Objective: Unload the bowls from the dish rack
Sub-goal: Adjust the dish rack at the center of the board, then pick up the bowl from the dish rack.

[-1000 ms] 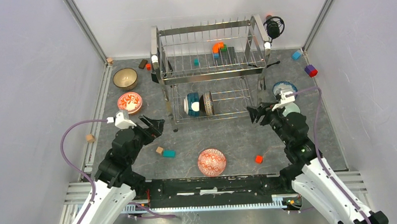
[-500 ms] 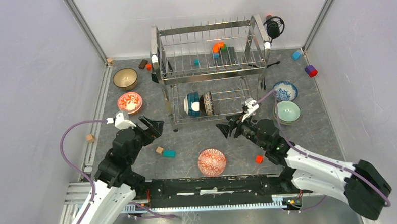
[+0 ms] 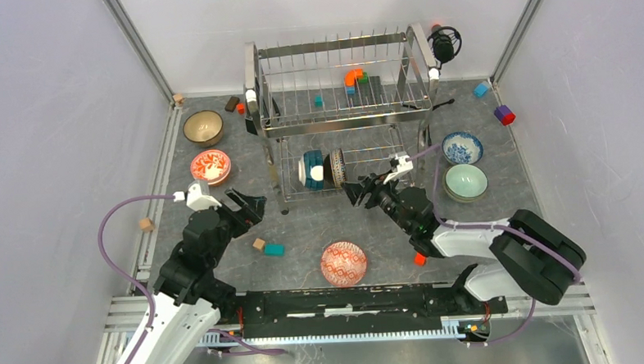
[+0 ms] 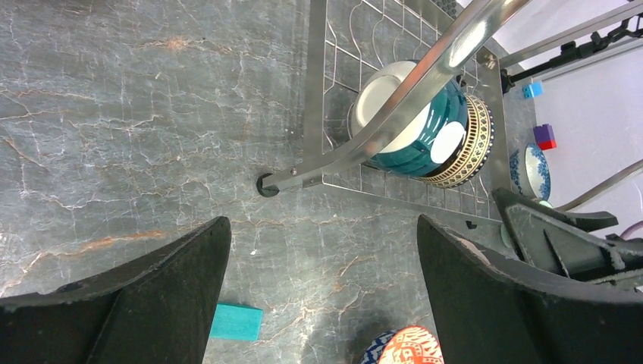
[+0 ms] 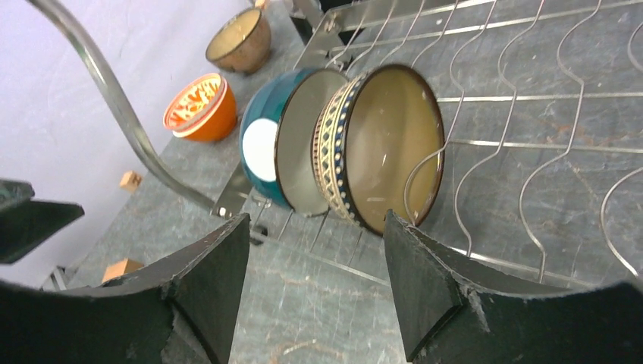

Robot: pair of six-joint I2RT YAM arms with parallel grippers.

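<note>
The steel dish rack (image 3: pixel 333 46) stands at the back. Its lower tier holds two bowls on edge: a teal bowl (image 3: pixel 312 168) and a patterned dark-rimmed bowl (image 3: pixel 337 168). My right gripper (image 3: pixel 358 190) is open and empty, just in front of the patterned bowl (image 5: pixel 387 144), beside the teal bowl (image 5: pixel 269 144). My left gripper (image 3: pixel 250 206) is open and empty, left of the rack's front leg (image 4: pixel 267 184). On the table sit a brown-gold bowl (image 3: pixel 203 127), an orange bowl (image 3: pixel 211 166), a red-and-white bowl (image 3: pixel 344 263), a blue-and-white bowl (image 3: pixel 462 148) and a pale green bowl (image 3: pixel 466 181).
Small blocks lie around: teal (image 3: pixel 274 250) and tan (image 3: pixel 258 244) near my left gripper, red (image 3: pixel 420 259) under my right arm, several on the rack's upper tier (image 3: pixel 353 78). A black microphone stand (image 3: pixel 444 44) is at the back right. Grey walls enclose the table.
My right arm has swung left, from beside the blue-and-white and pale green bowls to the front of the rack's lower tier. The left arm has not moved.
</note>
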